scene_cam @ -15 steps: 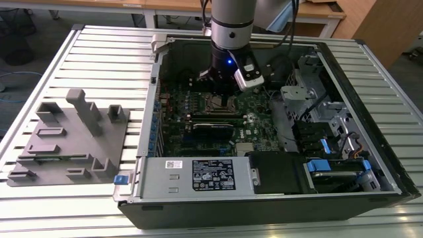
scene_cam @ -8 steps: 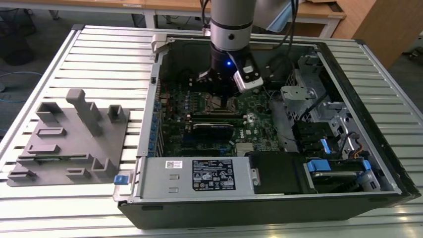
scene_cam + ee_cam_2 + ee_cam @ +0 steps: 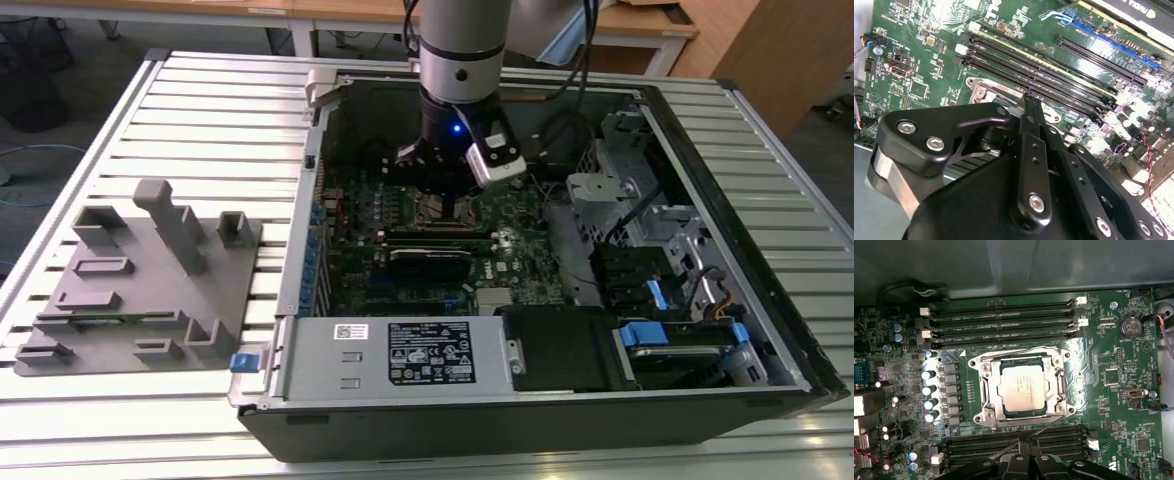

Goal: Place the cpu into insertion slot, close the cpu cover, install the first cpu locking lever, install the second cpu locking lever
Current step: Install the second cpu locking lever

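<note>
Chip (image 3: 1023,388): dull silver-grey metal top, matt, smooth. Cover frame (image 3: 985,390): thin bright metal, slightly shiny. Circuit board (image 3: 1114,390): green, semi-gloss. Gripper (image 3: 1029,107): black, satin links, shiny steel screws. Computer case (image 3: 747,200): bare grey sheet metal. Table (image 3: 200,110): ribbed pale metal slats. Holder block (image 3: 140,280): matt grey plastic.

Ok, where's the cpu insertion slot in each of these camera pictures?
Exterior view: insertion slot on the green board, under the arm's end.
Second wrist view: its silver corner, beside the long black strips.
First wrist view: mid-picture, silver frame around the chip.
Shared landmark: the long black memory slots alongside it.
</note>
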Action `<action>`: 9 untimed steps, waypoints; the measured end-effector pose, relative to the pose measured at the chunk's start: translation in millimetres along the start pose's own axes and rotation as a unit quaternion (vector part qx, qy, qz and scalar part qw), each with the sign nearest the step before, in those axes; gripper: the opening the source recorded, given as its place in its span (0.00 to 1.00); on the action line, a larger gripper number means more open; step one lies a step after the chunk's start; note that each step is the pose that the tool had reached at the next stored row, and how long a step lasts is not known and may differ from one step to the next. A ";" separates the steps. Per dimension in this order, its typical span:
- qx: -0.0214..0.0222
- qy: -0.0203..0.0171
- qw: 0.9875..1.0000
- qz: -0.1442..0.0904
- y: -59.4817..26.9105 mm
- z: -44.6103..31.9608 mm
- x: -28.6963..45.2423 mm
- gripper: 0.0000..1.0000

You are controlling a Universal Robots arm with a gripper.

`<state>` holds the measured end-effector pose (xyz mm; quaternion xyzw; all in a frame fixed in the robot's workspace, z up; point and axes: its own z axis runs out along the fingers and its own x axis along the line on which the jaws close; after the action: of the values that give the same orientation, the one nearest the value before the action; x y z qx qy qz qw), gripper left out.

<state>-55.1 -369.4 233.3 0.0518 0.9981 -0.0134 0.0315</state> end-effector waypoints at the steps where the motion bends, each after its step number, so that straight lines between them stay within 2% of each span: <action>1: 0.000 0.000 1.000 0.000 0.0 0.0 0.1 0.11; 3: 0.000 0.002 1.000 0.000 0.0 0.4 0.2 0.11; 6: 0.001 0.014 1.000 0.000 0.0 1.5 0.2 0.11; 9: 0.001 0.015 1.000 0.000 0.0 1.4 0.3 0.11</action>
<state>-55.3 -369.5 231.9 0.0517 0.9984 -0.0138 0.0167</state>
